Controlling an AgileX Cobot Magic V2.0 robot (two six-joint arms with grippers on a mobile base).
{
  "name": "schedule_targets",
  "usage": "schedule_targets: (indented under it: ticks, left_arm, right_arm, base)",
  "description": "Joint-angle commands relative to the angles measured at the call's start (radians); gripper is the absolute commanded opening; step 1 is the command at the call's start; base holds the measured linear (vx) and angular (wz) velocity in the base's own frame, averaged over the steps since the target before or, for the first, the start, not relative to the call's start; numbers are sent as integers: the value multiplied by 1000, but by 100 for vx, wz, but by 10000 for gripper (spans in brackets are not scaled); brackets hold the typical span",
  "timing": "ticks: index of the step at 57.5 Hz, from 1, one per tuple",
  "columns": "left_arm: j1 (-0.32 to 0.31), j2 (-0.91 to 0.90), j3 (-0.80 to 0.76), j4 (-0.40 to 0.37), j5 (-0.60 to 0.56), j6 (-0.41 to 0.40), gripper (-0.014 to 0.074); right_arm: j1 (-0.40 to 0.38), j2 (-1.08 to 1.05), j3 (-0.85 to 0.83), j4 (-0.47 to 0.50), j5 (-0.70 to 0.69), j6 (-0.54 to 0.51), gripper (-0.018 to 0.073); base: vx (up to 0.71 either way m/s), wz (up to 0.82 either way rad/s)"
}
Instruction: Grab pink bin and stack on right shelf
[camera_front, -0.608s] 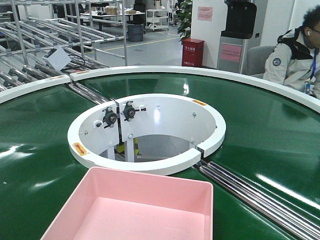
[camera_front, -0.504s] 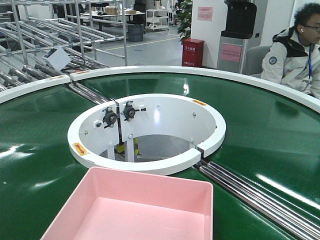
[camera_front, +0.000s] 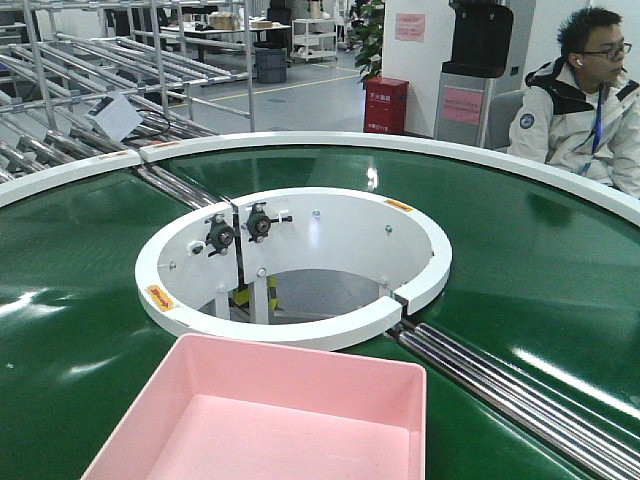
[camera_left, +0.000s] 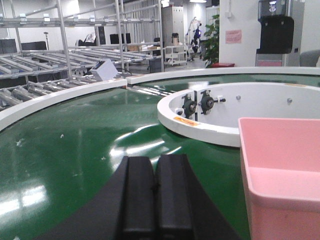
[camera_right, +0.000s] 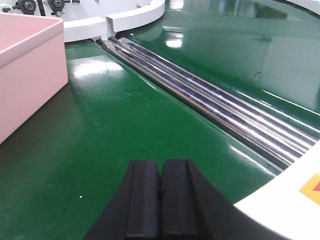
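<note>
The pink bin (camera_front: 275, 420) sits empty on the green conveyor belt (camera_front: 70, 300) at the bottom centre of the front view, just before the white ring. In the left wrist view the bin (camera_left: 282, 165) lies to the right of my left gripper (camera_left: 156, 165), which is shut and empty over the belt. In the right wrist view the bin (camera_right: 25, 65) stands at the far left, apart from my right gripper (camera_right: 161, 167), also shut and empty. Neither gripper shows in the front view. The right shelf is out of view.
A white ring wall (camera_front: 300, 330) surrounds the hole in the belt's middle. Steel rollers (camera_right: 210, 100) cross the belt right of the bin. A white outer rim (camera_right: 285, 200) is at my right. A seated person (camera_front: 590, 100) is beyond the belt; roller racks (camera_front: 110, 70) stand far left.
The seated person at the far right has shifted left and turned his head. The bin and belt look the same.
</note>
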Motion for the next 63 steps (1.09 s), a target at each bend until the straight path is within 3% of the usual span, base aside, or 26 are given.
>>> schedule_targets:
  ticks: [1, 4, 7, 14, 25, 33, 47, 53, 59, 63]
  left_arm:
    - [1, 20, 8, -7, -133, -11, -5]
    - [1, 20, 8, -7, -144, -11, -5]
    - [1, 20, 8, -7, -142, -11, -5]
    - [1, 20, 8, -7, -146, -11, -5]
    - [1, 20, 8, -7, -231, -11, -5]
    - [1, 20, -2, -7, -334, -11, -5]
    - [1, 23, -255, -5, -246, 9, -5]
    - [1, 75, -445, -5, -98, 64, -5]
    - [1, 167, -619, -5, -49, 92, -5]
    - [1, 247, -706, -5, -25, 97, -5]
  right_arm:
    - [-7, 1, 0, -49, -89, -23, -8]
    - [-7, 1, 0, -94, -92, -37, -8]
    - [-7, 1, 0, -78, -99, -15, -8]
    - [-7, 1, 0, 79, -192, 94, -8]
    - [-7, 1, 0, 88, -433, 65, -8]
    - [-7, 1, 0, 94, -508, 54, -8]
    - [-7, 1, -75, 94, -657, 55, -8]
    - [-7, 42, -253, 95, -538, 59, -8]
    - [-7, 171, -478, 97, -271, 61, -8]
    - [-7, 268, -593, 92, -191, 57, -8]
  base:
    - [0, 0]
    - [0, 0]
    - [0, 0]
    - [0, 0]
    - [0, 0]
    - [0, 0]
    - [0, 0]
    - [0, 0]
    - [0, 0]
    - [0, 0]
